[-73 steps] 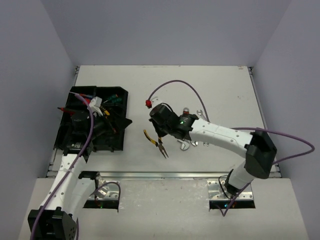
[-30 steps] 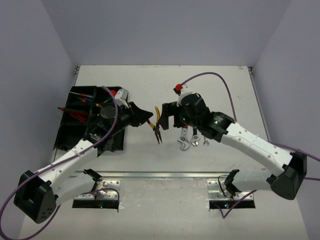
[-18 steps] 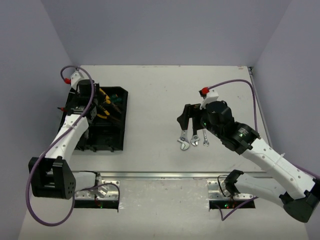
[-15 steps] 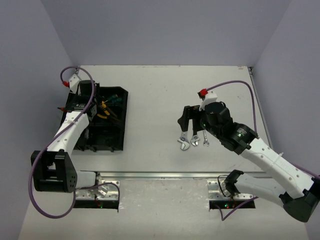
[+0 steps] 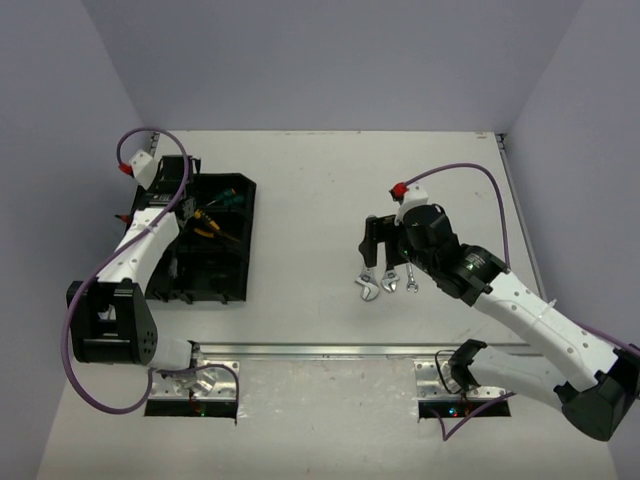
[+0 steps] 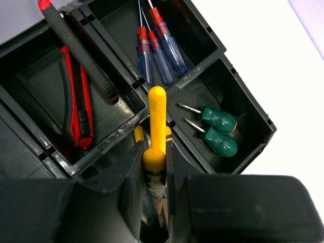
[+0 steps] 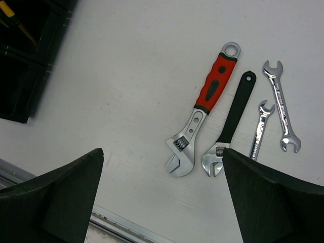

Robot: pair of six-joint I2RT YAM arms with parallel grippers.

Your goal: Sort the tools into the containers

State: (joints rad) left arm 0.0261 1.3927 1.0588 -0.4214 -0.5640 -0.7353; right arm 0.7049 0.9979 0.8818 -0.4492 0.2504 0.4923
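In the left wrist view my left gripper [image 6: 154,152] is shut on yellow-handled pliers [image 6: 157,111], held just above the black organizer tray [image 6: 253,147]. Other yellow handles lie in the compartment below them. The neighbouring compartments hold red-and-black cutters [image 6: 76,106], red-and-blue screwdrivers [image 6: 157,53] and two green-handled screwdrivers [image 6: 218,129]. From above, the left gripper [image 5: 182,188] hangs over the far part of the tray [image 5: 245,270]. My right gripper [image 7: 162,157] is open and empty above a red-handled adjustable wrench [image 7: 213,86], a black-handled one [image 7: 235,114] and two small silver wrenches [image 7: 280,106].
The wrenches [image 5: 385,282] lie in a row on the white table right of centre, under the right gripper [image 5: 375,240]. A metal rail [image 5: 330,350] runs along the near table edge. A corner of the tray [image 7: 25,76] shows at the left of the right wrist view.
The left gripper took the pliers from the right gripper mid-table and swung back over the tray. The right gripper has opened and moved over the wrenches.
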